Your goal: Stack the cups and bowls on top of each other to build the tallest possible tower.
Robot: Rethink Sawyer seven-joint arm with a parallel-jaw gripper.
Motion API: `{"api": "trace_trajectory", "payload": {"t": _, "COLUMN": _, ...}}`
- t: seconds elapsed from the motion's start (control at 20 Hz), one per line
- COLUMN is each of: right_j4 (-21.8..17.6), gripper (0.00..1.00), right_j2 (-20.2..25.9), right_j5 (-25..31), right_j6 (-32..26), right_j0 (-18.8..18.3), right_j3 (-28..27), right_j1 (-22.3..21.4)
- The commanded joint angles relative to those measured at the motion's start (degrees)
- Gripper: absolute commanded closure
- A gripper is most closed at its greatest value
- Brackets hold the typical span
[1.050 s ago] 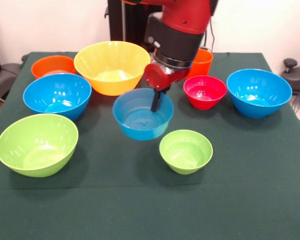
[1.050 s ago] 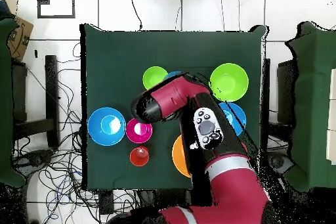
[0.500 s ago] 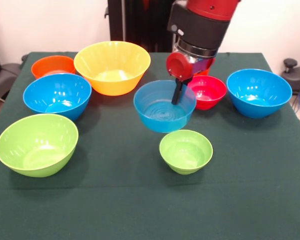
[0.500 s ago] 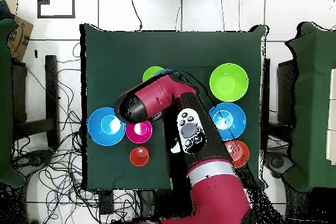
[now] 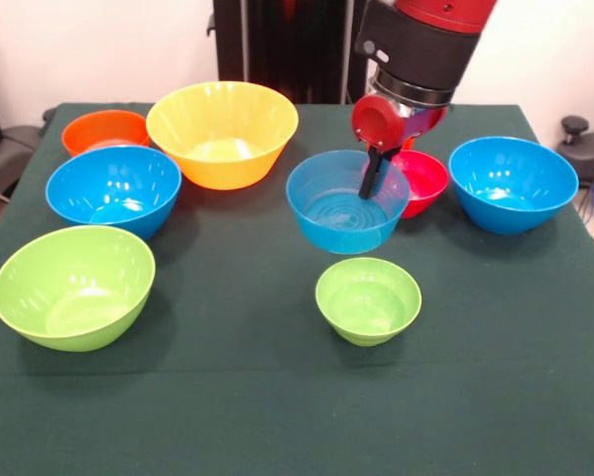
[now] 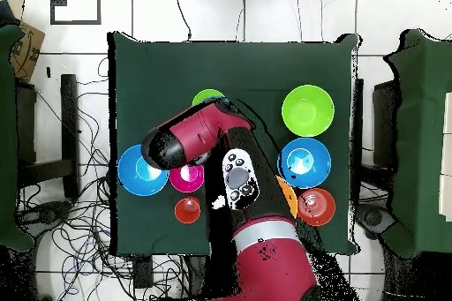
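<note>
My gripper [image 5: 369,184] is shut on the far rim of a mid-size blue bowl [image 5: 342,210], holding it well above the cloth. It hangs behind the small green bowl [image 5: 368,298] and overlaps the red-pink bowl [image 5: 420,179]. On the table stand a blue bowl [image 5: 513,183] at right, and a yellow bowl [image 5: 222,129], orange bowl [image 5: 103,129], blue bowl [image 5: 113,188] and lime bowl [image 5: 73,286] at left. Each stands alone; no tower is in view. An orange cup [image 6: 186,210] shows in the overhead view, where the arm [image 6: 199,134] hides the gripper and the held bowl.
The dark green cloth [image 5: 277,397] covers the table. From above, the lime bowl [image 6: 308,109], a blue bowl [image 6: 305,161] and the orange bowl [image 6: 316,206] line one side. Another blue bowl [image 6: 141,171] and the red-pink bowl [image 6: 187,176] lie on the other.
The gripper has carried the blue bowl to the right in the front view, from in front of the yellow bowl to beside the red-pink bowl, and slightly higher.
</note>
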Motion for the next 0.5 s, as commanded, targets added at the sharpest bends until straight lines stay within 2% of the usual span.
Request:
{"api": "trace_trajectory", "payload": {"t": 0.05, "right_j4": 2.08, "gripper": 1.0, "right_j2": -1.79, "right_j5": 1.84, "right_j6": 10.43, "right_j0": 2.02, "right_j3": -3.64, "right_j1": 1.65}}
{"api": "trace_trajectory", "payload": {"t": 0.5, "right_j4": 2.72, "gripper": 1.0, "right_j2": -3.79, "right_j5": -1.28, "right_j6": 11.16, "right_j0": 3.7, "right_j3": -6.84, "right_j1": 4.77}}
